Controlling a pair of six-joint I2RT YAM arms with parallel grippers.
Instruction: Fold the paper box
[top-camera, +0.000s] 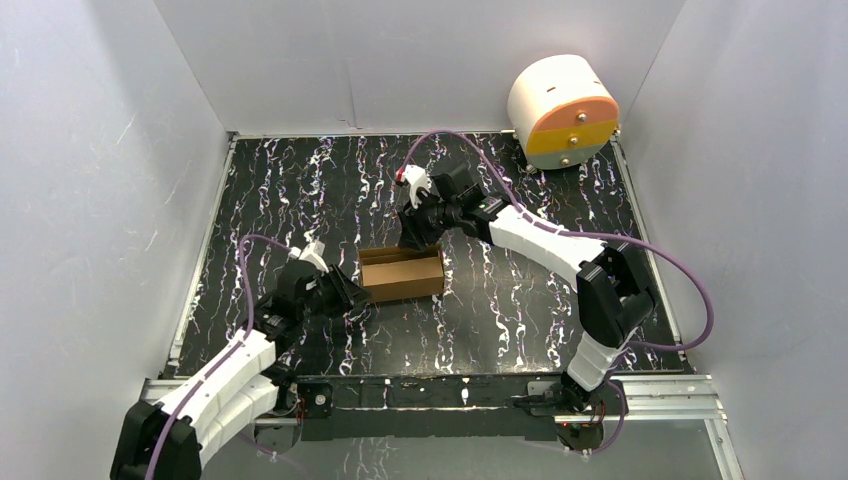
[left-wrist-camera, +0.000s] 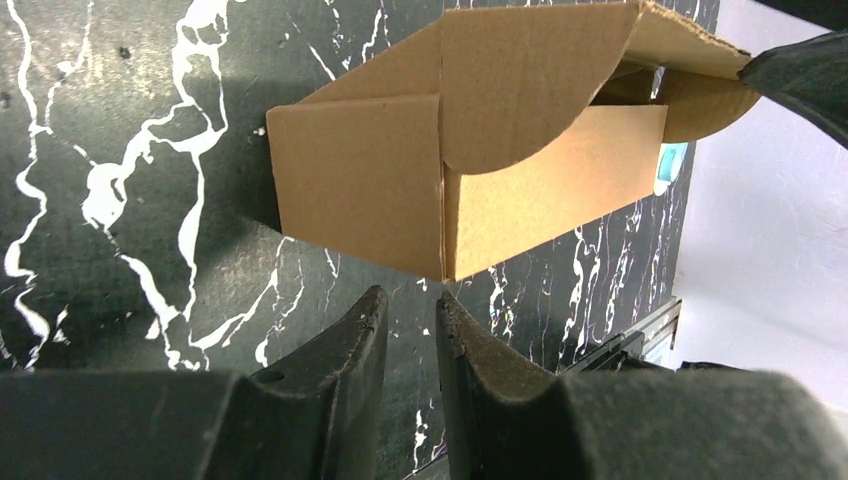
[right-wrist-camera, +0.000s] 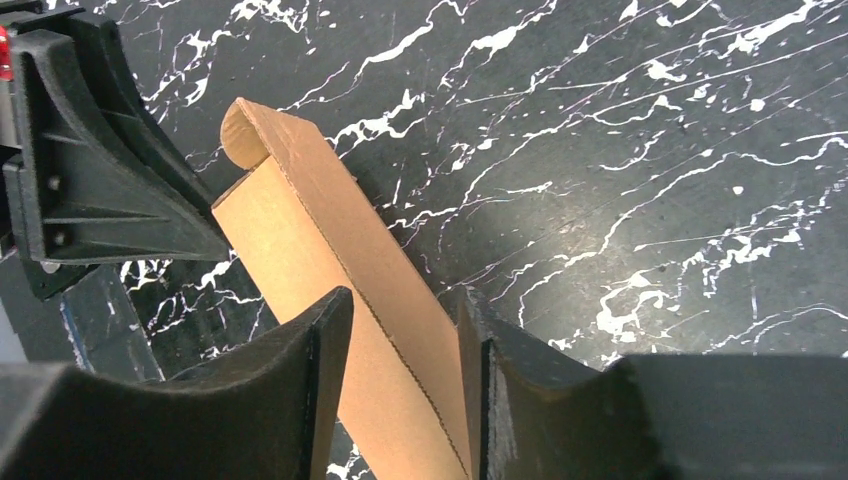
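Observation:
The paper box (top-camera: 401, 272) is a small brown cardboard carton with an open top, lying mid-table on the black marbled surface. My left gripper (top-camera: 352, 293) sits just left of the box's left end. In the left wrist view its jaws (left-wrist-camera: 410, 305) stand a narrow gap apart with nothing between them, the tips just short of the box's near corner (left-wrist-camera: 440, 265). A rounded flap (left-wrist-camera: 500, 110) overlaps the box's side there. My right gripper (top-camera: 420, 238) hangs over the back wall of the box. Its jaws (right-wrist-camera: 404, 298) stand apart with the long cardboard panel (right-wrist-camera: 330, 240) running between them.
A white cylinder with an orange-and-yellow face (top-camera: 562, 108) stands at the back right corner. White walls close in the table on three sides. A metal rail (top-camera: 480, 385) runs along the near edge by the arm bases.

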